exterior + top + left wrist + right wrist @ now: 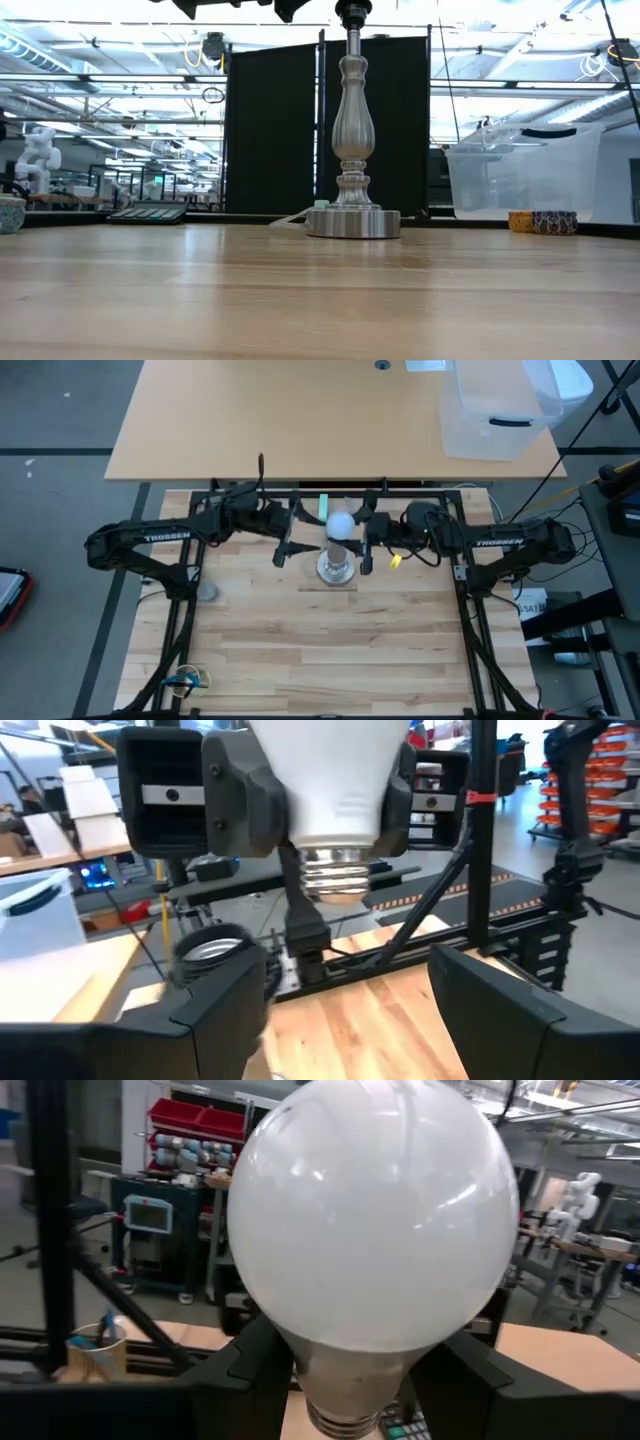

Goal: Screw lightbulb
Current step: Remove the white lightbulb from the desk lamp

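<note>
The right gripper (366, 543) has its jaws clamped on the neck of the lightbulb (341, 522), while the left gripper (291, 547) stands with its jaws spread wide and nothing between them. From above, the bulb shows as a white globe directly over the lamp stand (337, 567), which sits near the middle of the worktop's (330, 650) far edge, with the two grippers meeting it from either side. That overhead view cannot show whether the bulb's base has reached the socket. The left wrist view settles it — the lightbulb (330, 790) hangs with its threaded silver base bare and clear of anything below, the right gripper's (300, 795) dark fingers (235, 795) pressed on the tapering white neck, and the left arm's own fingers (505, 1010) standing well apart in the foreground. The right wrist view is almost filled by the frosted globe of the lightbulb (370, 1215), with dark fingers (250, 1370) flanking its narrowing neck. The low view shows what the others do not — the whole turned silver column of the lamp stand (352, 130), upright on its round base near the worktop's (320, 300) far edge, and a clear plastic bin (520, 180) beyond that edge to the right; the bulb itself is cut off at the top of that view.
</note>
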`<state>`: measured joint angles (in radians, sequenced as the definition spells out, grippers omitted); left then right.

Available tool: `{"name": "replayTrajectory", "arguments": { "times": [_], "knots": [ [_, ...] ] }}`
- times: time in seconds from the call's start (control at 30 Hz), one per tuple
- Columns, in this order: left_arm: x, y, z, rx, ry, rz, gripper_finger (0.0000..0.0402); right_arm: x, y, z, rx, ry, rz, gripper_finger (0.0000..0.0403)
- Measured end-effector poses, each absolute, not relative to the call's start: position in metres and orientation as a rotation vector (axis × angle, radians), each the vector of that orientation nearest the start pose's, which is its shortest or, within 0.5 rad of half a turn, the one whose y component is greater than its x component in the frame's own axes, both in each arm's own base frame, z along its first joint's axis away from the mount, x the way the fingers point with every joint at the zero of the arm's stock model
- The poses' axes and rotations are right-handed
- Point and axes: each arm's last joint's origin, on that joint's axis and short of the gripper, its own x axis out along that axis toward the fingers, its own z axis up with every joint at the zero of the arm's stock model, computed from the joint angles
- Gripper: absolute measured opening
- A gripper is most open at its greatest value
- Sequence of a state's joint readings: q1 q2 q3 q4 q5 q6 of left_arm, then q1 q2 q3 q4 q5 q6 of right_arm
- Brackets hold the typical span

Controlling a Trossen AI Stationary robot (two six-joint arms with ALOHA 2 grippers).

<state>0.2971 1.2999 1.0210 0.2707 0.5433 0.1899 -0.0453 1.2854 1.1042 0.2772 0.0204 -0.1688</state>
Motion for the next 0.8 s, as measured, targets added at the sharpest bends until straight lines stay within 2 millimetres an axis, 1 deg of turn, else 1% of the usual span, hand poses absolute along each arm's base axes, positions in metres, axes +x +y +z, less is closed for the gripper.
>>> {"name": "replayTrajectory", "arguments": {
  "times": [0.17, 0.4, 0.5, 0.67, 0.73, 0.8],
  "knots": [
    [0.288, 0.061, 0.345, 0.169, 0.005, -0.284, 0.0284, 0.294, -0.001, 0.376, -0.168, -0.043, -0.025, 0.0164],
    [0.288, 0.045, 0.329, 0.104, 0.159, -0.409, 0.0284, 0.293, 0.019, 0.364, -0.12, 0.073, 0.051, 0.0165],
    [0.288, 0.036, 0.323, 0.12, 0.209, -0.445, 0.0284, 0.292, 0.028, 0.361, -0.113, 0.107, 0.083, 0.0165],
    [0.289, 0.018, 0.32, 0.133, 0.219, -0.494, 0.0284, 0.293, 0.04, 0.353, -0.099, 0.161, 0.119, 0.0165],
    [0.289, 0.011, 0.313, 0.14, 0.236, -0.482, 0.0284, 0.294, 0.043, 0.35, -0.084, 0.184, 0.125, 0.0165],
    [0.29, 0.004, 0.305, 0.147, 0.245, -0.434, 0.0284, 0.296, 0.046, 0.346, -0.073, 0.203, 0.133, 0.0165]
  ]
}}
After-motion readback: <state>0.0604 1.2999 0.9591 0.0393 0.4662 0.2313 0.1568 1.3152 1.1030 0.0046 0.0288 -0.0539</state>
